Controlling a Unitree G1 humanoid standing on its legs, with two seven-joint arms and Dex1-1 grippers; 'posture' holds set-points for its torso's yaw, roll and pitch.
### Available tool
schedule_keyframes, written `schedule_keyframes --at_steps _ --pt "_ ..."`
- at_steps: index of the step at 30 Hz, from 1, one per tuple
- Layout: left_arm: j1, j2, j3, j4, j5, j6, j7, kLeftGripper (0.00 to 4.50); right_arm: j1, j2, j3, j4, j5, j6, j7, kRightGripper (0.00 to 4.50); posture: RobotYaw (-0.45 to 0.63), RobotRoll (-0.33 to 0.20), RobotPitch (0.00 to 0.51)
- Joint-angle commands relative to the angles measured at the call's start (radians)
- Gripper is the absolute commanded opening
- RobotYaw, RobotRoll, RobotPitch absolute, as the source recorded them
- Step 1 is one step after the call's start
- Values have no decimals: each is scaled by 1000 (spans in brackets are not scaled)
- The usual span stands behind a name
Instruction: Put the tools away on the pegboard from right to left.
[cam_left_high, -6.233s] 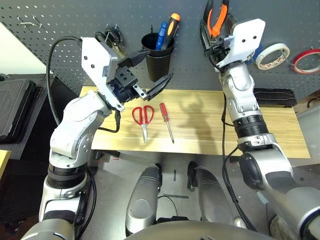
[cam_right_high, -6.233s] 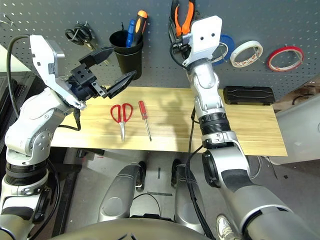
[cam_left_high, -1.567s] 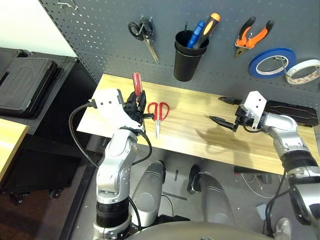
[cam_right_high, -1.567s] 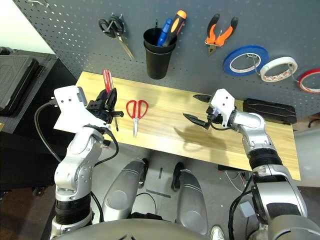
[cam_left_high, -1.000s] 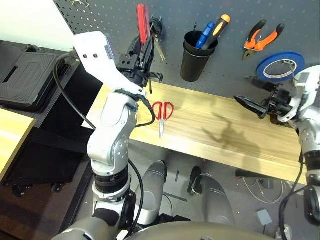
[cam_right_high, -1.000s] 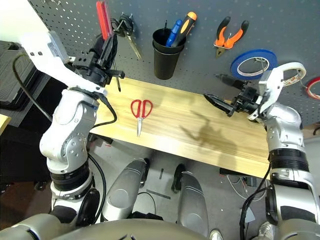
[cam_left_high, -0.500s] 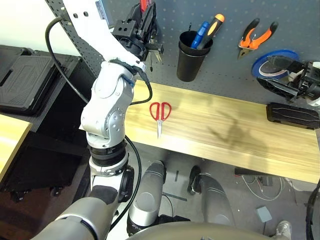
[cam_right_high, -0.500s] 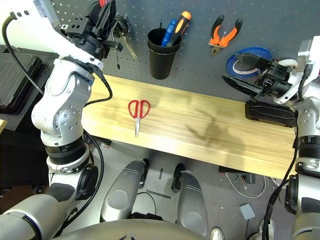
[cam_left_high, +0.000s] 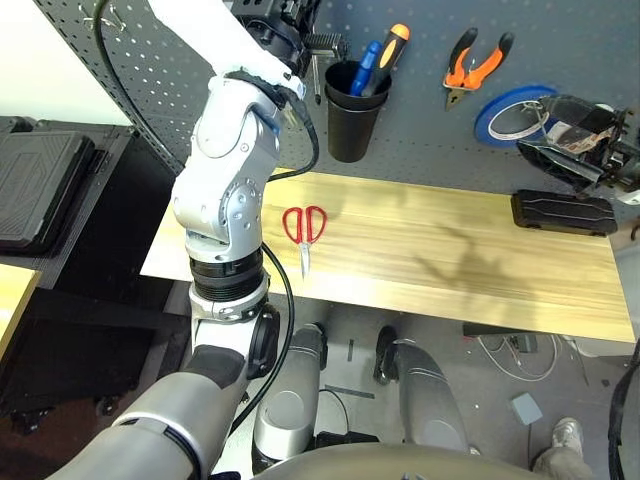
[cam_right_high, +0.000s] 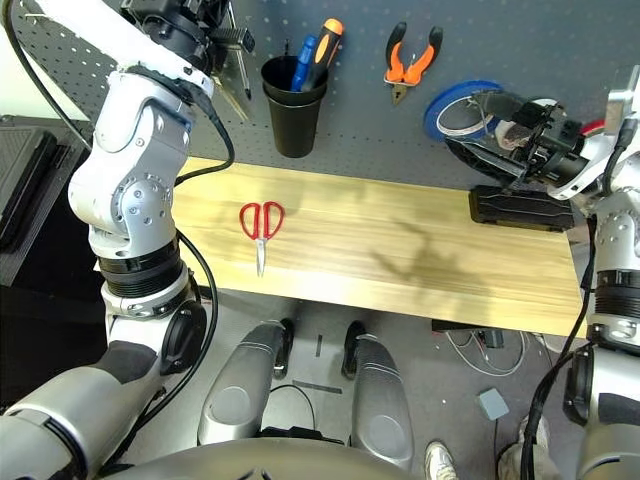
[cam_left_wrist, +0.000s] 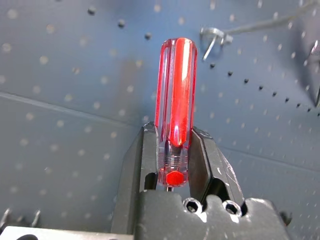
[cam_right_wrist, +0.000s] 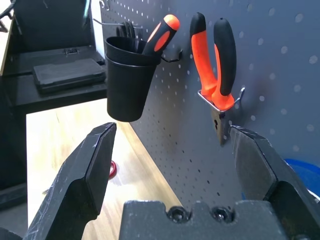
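Up high, left gripper (cam_left_wrist: 172, 165) jaws clamp the screwdriver (cam_left_wrist: 175, 100); right gripper (cam_right_wrist: 172, 150) jaws gape wide

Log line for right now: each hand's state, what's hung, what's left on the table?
left hand: shut on red-handled screwdriver, raised at pegboard | right hand: open, empty | pliers: hung | red-handled scissors: on table

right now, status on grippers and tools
Left gripper shut on screwdriver, up at pegboard. Right gripper open, empty. Pliers hung; red scissors on table. Nothing in the way.
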Motion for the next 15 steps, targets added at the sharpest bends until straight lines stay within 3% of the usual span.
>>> schedule_keyframes --at_steps 1,15 --pt "-32 -14 1 12 -20 -12 10 870 24 18 -9 -39 10 5 -15 4500 169 0 215" --pt "-122 -43 -11 348 34 -261 -9 870 24 129 27 -112 -23 -30 -97 4500 160 0 214"
